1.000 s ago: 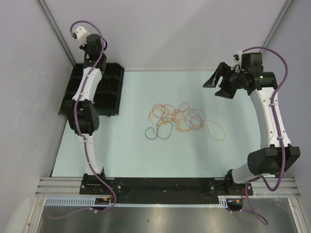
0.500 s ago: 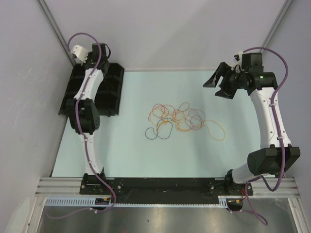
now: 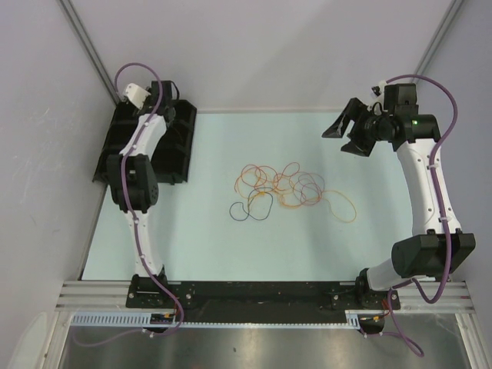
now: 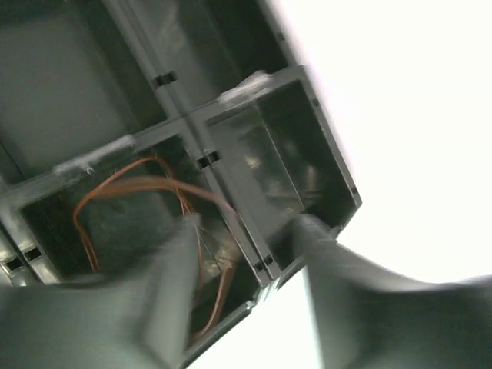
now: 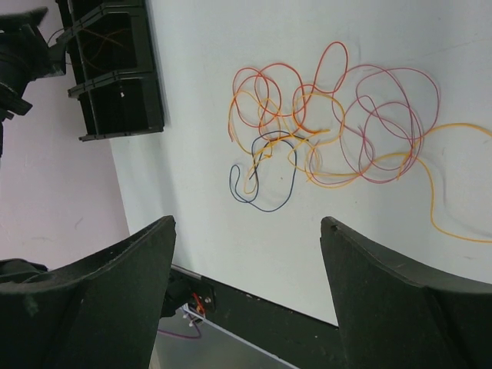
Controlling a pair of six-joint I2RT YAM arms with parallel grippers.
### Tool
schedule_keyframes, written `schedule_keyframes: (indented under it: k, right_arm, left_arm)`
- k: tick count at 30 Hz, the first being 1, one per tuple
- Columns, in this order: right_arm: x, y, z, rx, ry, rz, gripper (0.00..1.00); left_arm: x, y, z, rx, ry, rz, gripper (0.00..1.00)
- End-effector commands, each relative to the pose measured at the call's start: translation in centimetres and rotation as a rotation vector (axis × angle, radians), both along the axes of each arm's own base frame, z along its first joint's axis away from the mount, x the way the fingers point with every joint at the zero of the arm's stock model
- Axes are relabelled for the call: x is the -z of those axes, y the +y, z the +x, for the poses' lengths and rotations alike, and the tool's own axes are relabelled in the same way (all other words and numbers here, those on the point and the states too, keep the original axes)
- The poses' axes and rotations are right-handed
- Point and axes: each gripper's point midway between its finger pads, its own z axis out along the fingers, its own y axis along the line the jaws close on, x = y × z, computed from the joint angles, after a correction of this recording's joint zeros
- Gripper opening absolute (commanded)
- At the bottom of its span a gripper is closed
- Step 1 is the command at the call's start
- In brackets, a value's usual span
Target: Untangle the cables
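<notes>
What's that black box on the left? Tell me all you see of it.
The box is black, plastic-looking, split into open compartments. It lies at the far left of the table. One compartment holds a coiled orange cable; its neighbour looks empty. The open left claw hangs over it.

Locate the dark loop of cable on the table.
In the top view, the dark cable lies at the near-left edge of the coloured tangle, on the side towards the black tray.
</notes>
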Motion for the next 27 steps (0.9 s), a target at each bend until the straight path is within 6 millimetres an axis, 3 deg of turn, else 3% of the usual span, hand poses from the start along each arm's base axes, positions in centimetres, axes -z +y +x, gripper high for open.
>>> schedule_keyframes:
  k: [1,2,8,14,17,18,20,21,23,24,25,27]
  right_arm:
    - [-1.7,0.1,-0.4,-0.016,-0.064,0.013,0.80]
    - [-1.7,0.1,-0.4,-0.015,-0.067,0.012,0.80]
    - [-1.7,0.3,-0.3,-0.031,-0.071,0.022,0.81]
    - [-1.4,0.8,-0.4,-0.051,-0.063,0.045,0.80]
    - [-1.4,0.9,-0.7,-0.051,-0.064,0.049,0.80]
    - [-1.3,0.9,-0.7,-0.049,-0.057,0.051,0.80]
    - [-1.0,0.9,-0.8,-0.045,-0.049,0.053,0.80]
    - [-1.0,0.8,-0.9,-0.044,-0.050,0.052,0.80]
    - [-0.9,0.9,-1.1,-0.044,-0.042,0.055,0.80]
    - [-0.8,1.0,-1.1,-0.043,-0.040,0.055,0.80]
    - [-0.7,1.1,-1.2,-0.044,-0.037,0.053,0.80]
    - [-0.4,1.1,-1.5,-0.039,-0.025,0.046,0.80]
  left_arm:
    - [-4.9,-0.5,1.1,0.055,-0.074,0.034,0.83]
    - [-5.4,-0.3,0.8,0.054,-0.070,0.047,1.00]
    - [-8.8,-0.4,0.1,0.122,-0.066,0.118,1.00]
    - [-11.4,-3.3,-0.7,0.344,-0.014,0.120,1.00]
    - [-11.1,-6.5,-2.4,0.496,0.057,0.106,0.98]
    - [-10.6,-8.8,-3.0,0.564,0.087,0.119,0.98]
    - [-9.4,-11.5,-4.8,0.681,0.184,0.184,0.97]
    - [-7.6,-14.4,-6.2,0.762,0.249,0.203,0.97]
    - [-7.1,-17.8,-8.5,0.856,0.278,0.233,0.96]
    - [-4.8,-18.8,-9.7,0.894,0.325,0.231,0.95]
    - [-5.2,-19.6,-10.7,0.919,0.319,0.231,0.94]
    - [-2.7,-22.7,-13.1,1.036,0.358,0.199,0.92]
